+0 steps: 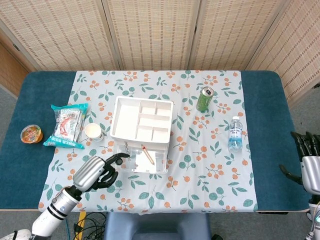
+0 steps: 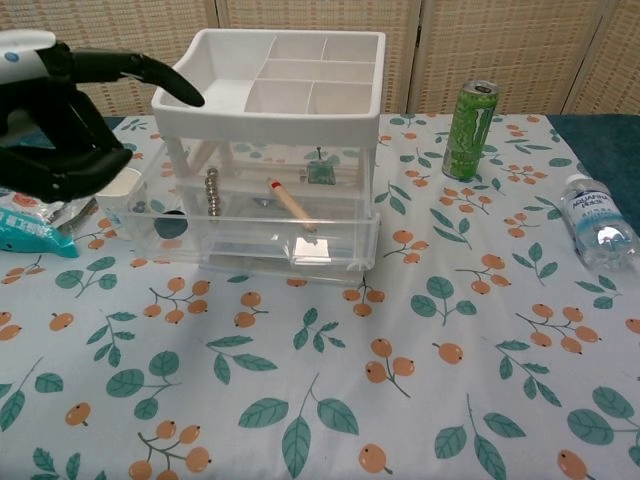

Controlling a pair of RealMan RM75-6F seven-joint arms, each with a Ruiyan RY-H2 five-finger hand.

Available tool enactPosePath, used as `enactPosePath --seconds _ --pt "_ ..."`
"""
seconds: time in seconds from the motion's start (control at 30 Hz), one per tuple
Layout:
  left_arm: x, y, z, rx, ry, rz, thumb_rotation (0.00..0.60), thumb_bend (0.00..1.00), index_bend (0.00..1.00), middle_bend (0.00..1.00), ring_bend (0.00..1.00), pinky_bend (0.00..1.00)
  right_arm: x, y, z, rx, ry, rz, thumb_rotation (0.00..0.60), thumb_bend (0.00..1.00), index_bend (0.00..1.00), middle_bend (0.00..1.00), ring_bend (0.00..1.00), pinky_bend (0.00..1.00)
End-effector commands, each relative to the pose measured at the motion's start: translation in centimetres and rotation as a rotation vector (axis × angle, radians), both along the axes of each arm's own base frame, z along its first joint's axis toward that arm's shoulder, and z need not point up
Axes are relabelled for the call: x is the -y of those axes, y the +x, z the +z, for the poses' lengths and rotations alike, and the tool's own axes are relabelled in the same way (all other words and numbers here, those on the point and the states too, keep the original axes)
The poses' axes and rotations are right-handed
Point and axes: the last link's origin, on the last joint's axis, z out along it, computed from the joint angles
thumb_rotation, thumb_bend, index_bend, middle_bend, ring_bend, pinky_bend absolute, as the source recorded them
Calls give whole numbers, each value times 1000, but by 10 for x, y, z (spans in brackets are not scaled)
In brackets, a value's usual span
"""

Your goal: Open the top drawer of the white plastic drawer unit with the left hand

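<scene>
Item: drawer unit (image 2: 268,160), white frame with clear drawers, standing just right of my left hand (image 2: 62,125) and a little beyond it in the head view.

Top drawer (image 2: 262,225): clear plastic, pulled out toward me past the frame, front wall exposed. I judge the opening largely made. Contents visible through the wall: a pencil (image 2: 292,202) lying at a slant, a small beaded chain (image 2: 211,189), a small dark clip (image 2: 320,172) at the back.

Handling, my judgement: light, thin-walled, stiff but brittle at the lip; smooth and slippery to hard fingertips. The whole unit is light enough to slide on the cloth (image 2: 330,380) if I pull off-centre. Best hold: the dark round knob at the left end of the front wall, hooked from above or below, drawn straight toward me. The unit is likely to need steadying.

Divided tray (image 2: 290,80) on top: empty as far as I can see.

Left hand: holds nothing, one finger extended toward the unit's near corner, the rest curled. From the chest view it seems clear of the drawer, though I cannot be sure.

Right hand (image 1: 310,165): far right, past the table edge, fingers apart, empty.

Beyond the left hand: cup (image 1: 94,132), snack bag (image 1: 66,125), small tub (image 1: 31,134). Well to the right: can (image 2: 470,130), bottle (image 2: 598,223).
</scene>
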Motion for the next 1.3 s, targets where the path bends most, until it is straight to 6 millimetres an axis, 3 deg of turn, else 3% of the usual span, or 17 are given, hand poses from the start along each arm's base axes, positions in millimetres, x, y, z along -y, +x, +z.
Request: enactPosePath --seconds 0.03,0.27,0.73,1.1,1.3 --pt "-13 4 7 -28 41 -60 600 567 319 916 986 1000 2 1 3 -1 2 5 600 224 53 123 79 11" --pt "-37 20 1 -83 66 -226 600 567 389 935 995 1000 10 10 12 -10 -6 38 600 224 53 123 81 11" --pt "-60 42 -28 -296 115 -514 600 566 432 945 996 1000 13 15 20 -30 -24 40 600 224 53 123 81 11" --pt "-78 51 -42 -361 148 -513 600 563 426 1000 1000 1000 10 11 20 -28 -27 28 600 224 53 123 81 11" --pt "-82 58 -48 -393 214 -528 600 388 415 1000 1000 1000 9 10 20 -26 -27 24 600 224 53 123 81 10"
